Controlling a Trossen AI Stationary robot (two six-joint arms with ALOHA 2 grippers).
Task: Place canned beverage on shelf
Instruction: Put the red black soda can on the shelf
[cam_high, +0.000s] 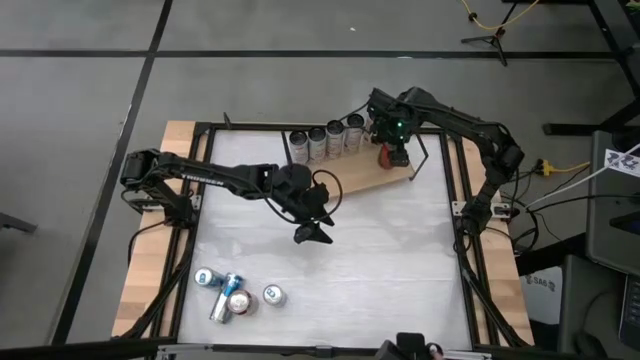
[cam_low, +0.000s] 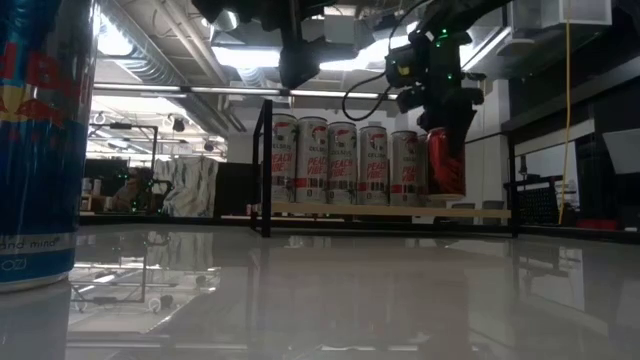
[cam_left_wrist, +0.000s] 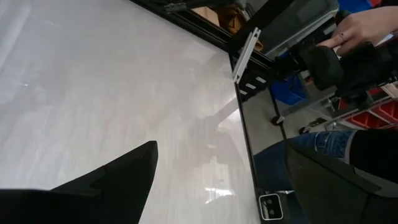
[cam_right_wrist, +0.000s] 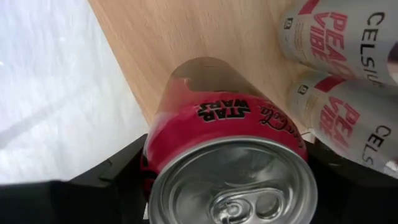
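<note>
A red can (cam_right_wrist: 217, 118) stands upright in my right gripper (cam_right_wrist: 230, 186), which is shut on it over the right end of the shelf (cam_high: 365, 178), a light wooden board in a black wire frame. The can's base hangs close over the board (cam_low: 470, 211); whether it touches, I cannot tell. Several white cans (cam_low: 340, 165) stand in a row on the board beside it. My left gripper (cam_high: 312, 235) hovers open over the middle of the table, nothing between its fingers. My right gripper pinches the red can's side wall just below its top rim (cam_right_wrist: 152, 155) between the two fingers, one on each side. The fingers come from above, pointing down. The can hangs upright below the gripper, its top toward the wrist camera.
Several loose cans (cam_high: 235, 295) lie and stand near the table's near left corner; a blue one (cam_low: 40, 140) stands close to the low camera. Bare white tabletop (cam_high: 380, 260) stretches between them and the shelf. A person's hand (cam_left_wrist: 360, 28) shows beyond the table edge.
</note>
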